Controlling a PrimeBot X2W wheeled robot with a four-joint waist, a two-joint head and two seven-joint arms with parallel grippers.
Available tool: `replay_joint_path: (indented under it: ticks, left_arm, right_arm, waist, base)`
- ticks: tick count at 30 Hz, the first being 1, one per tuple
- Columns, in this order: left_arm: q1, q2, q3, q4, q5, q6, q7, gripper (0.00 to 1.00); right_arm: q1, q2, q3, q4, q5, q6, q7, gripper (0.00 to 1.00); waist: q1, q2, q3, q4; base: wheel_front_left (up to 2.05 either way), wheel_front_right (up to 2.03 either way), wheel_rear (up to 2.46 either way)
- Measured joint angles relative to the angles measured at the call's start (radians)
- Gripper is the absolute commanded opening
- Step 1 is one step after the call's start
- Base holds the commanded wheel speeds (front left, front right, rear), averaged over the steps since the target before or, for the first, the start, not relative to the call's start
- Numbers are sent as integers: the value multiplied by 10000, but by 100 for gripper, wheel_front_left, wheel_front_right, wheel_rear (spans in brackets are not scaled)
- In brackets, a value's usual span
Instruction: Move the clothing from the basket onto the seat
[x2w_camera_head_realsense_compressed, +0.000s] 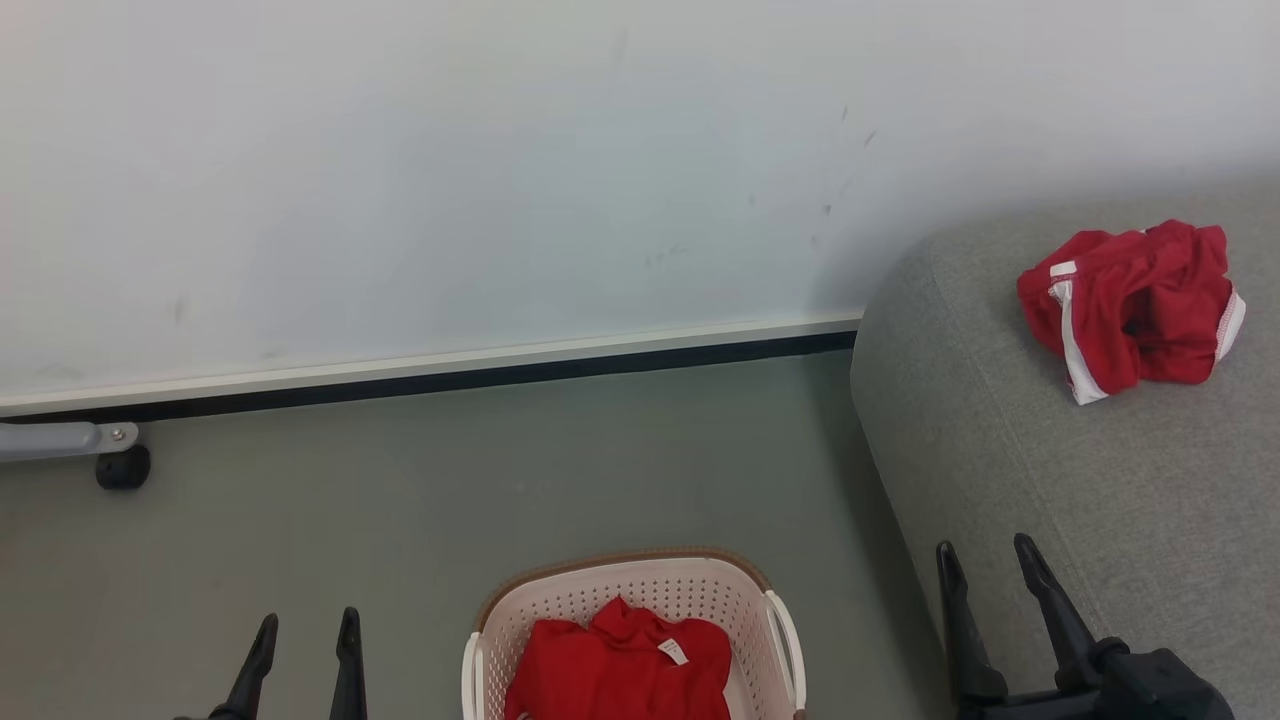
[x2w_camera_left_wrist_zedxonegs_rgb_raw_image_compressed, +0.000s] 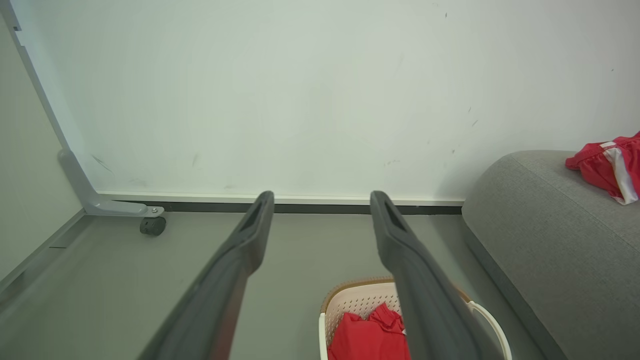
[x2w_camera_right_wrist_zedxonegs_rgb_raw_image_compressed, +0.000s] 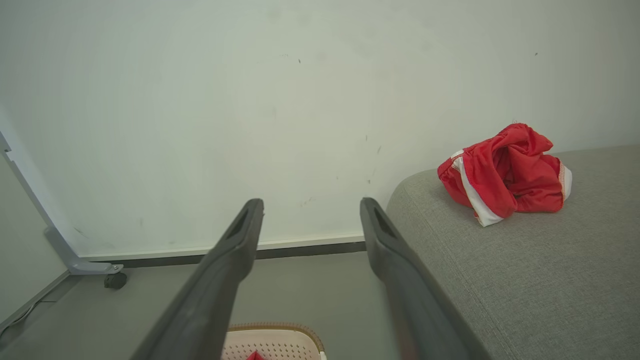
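The clothing (x2w_camera_head_realsense_compressed: 1150, 320) lay split: red shirt (x2w_camera_head_realsense_compressed: 620, 665) in the basket (x2w_camera_head_realsense_compressed: 580, 598), bottom centre; striped garment (x2w_camera_head_realsense_compressed: 1135, 305) (crumpled) on the seat (x2w_camera_head_realsense_compressed: 1050, 480), upper right; the left gripper (x2w_camera_head_realsense_compressed: 309, 616) and right gripper (x2w_camera_head_realsense_compressed: 984, 545) gaped wide, empty.

Left claw (x2w_camera_head_realsense_compressed: 308, 617), right claw (x2w_camera_head_realsense_compressed: 984, 545), long dark tapered fingers (x2w_camera_head_realsense_compressed: 1060, 610)

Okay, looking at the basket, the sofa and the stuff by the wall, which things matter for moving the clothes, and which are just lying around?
Part of the job:
red shirt, lying in the basket
basket
seat
red striped garment, already on the seat

Just lying about:
caster wheel
grey metal leg above the wheel
wall
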Motion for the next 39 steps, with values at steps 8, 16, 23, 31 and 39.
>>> replay_joint_path:
  ticks: [8,16,23,31,39]
  left_arm:
    - [-205,117,-253,-6,148,-102,15,100]
    - [-1365,58,-972,232,443,-453,414,100]
    - [-2292,-77,-1498,709,884,-631,811,100]
    - [-3207,-165,-2029,1511,1344,-895,1264,100]
    - [-4291,4,-2286,2564,1714,-1080,1745,100]
  right_arm:
    - [12,27,-199,-453,-2,0,2,100]
    - [-603,31,-445,-802,-69,-2,13,100]
    - [-1251,125,-497,-1016,-113,-2,96,100]
    - [-2196,240,-625,-1262,-121,-12,104,100]
    - [-3476,495,-522,-1482,-173,-12,178,100]
  waist:
    - [0,0,611,-49]
    - [1,1,1621,-206]
    - [2,1,2448,-430]
    - [2,1,3571,-899]
    - [3,1,4857,-1569]
  base:
    - [0,0,0]
    - [0,0,0]
    - [0,0,0]
    - [0,0,0]
    - [0,0,0]
